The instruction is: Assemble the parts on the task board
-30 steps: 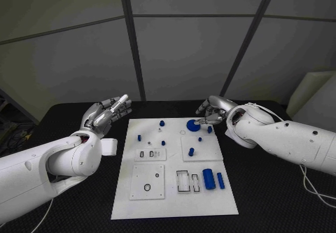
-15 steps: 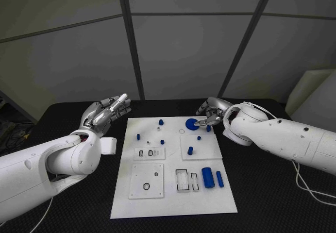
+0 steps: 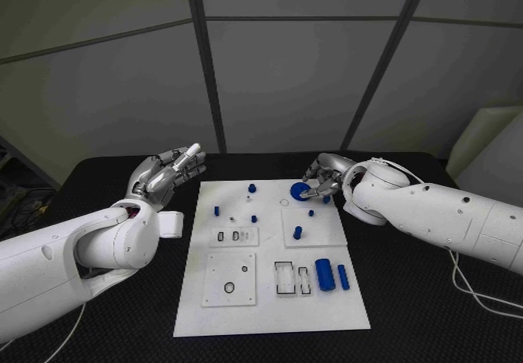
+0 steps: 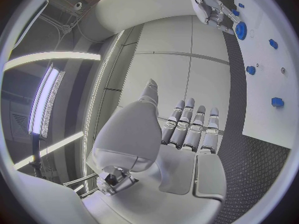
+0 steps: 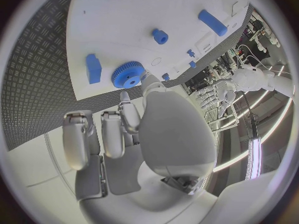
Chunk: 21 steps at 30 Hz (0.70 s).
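The white task board (image 3: pixel 273 310) lies in the middle of the black table. A blue gear (image 3: pixel 300 191) sits near its far edge, and my right hand (image 3: pixel 325 177) pinches it between thumb and fingertips. In the right wrist view the gear (image 5: pixel 128 74) lies against the thumb of my right hand (image 5: pixel 143 129), beside a small blue block (image 5: pixel 93 67). My left hand (image 3: pixel 165 172) hovers off the board's left edge, palm sideways, fingers straight and holding nothing. The left wrist view shows my left hand (image 4: pixel 181 134) spread and the gear (image 4: pixel 240 31) far off.
A thick blue cylinder (image 3: pixel 323 274) and a thin blue bar (image 3: pixel 343 277) lie at the board's near right. Several small blue pegs, such as one peg (image 3: pixel 252 187), stand around the middle and far part. White insert plates (image 3: pixel 229 281) with slots sit at the left.
My right hand has turned a little at the blue gear, which has stayed in about the same place. The left hand holds its pose.
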Available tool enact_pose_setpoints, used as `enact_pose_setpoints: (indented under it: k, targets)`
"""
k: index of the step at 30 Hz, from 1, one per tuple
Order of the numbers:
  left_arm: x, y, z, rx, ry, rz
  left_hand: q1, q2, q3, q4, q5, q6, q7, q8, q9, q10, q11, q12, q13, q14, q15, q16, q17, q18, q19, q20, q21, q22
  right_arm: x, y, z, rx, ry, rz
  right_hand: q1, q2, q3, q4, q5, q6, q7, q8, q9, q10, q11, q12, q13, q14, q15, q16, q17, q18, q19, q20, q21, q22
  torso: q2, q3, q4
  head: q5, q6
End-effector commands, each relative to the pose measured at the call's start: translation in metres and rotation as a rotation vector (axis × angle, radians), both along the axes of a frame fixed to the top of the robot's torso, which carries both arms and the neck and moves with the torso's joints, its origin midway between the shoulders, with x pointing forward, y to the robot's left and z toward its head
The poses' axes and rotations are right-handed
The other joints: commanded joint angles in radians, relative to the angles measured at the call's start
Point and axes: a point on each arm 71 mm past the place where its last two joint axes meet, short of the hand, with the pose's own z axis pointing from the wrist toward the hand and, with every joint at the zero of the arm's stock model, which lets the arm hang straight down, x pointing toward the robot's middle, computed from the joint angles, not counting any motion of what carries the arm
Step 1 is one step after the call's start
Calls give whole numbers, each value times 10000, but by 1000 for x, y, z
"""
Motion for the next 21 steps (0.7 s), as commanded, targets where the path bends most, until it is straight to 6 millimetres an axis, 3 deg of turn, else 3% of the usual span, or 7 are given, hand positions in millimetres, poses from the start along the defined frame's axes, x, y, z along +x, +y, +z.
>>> enact_pose_setpoints:
  k: [1, 6, 21]
  targets:
    - [0, -1, 2, -39, -102, -124, 2, 91, -1, -39, 65, 56, 411, -33, 12, 47, -12, -57, 1, 60, -13, -22, 6, 51, 43, -2, 25, 7, 1, 2, 0, -158, 35, 104, 122, 59, 68, -16, 8, 108, 2, 25, 24, 92, 19, 126, 116, 594, 58, 62, 433, -70, 1036, 81, 31, 2631, 3, 5, -16, 10, -15]
    - [0, -2, 2, -44, -100, -138, 3, 92, -1, -41, 66, 58, 411, -33, 13, 47, -12, -57, 0, 67, -14, -22, 7, 52, 48, -2, 28, 8, 2, 4, -1, -182, 33, 119, 174, 167, 108, -69, 0, 219, -12, 40, 54, 166, 9, 372, 342, 603, 53, 94, 497, -70, 1036, 76, 31, 2631, 8, 4, 8, 10, -37]
    - [1, -2, 1, -47, -94, -143, 4, 95, -3, -46, 67, 59, 411, -33, 13, 48, -13, -57, 0, 66, -16, -23, 6, 54, 58, -3, 34, 10, 5, 7, -3, -445, 52, 105, 360, 528, 252, -400, 91, 564, -48, 69, 132, 266, -25, 771, 726, 609, 25, 138, 590, -70, 1036, 51, 31, 2631, 9, 15, -11, 18, -77]
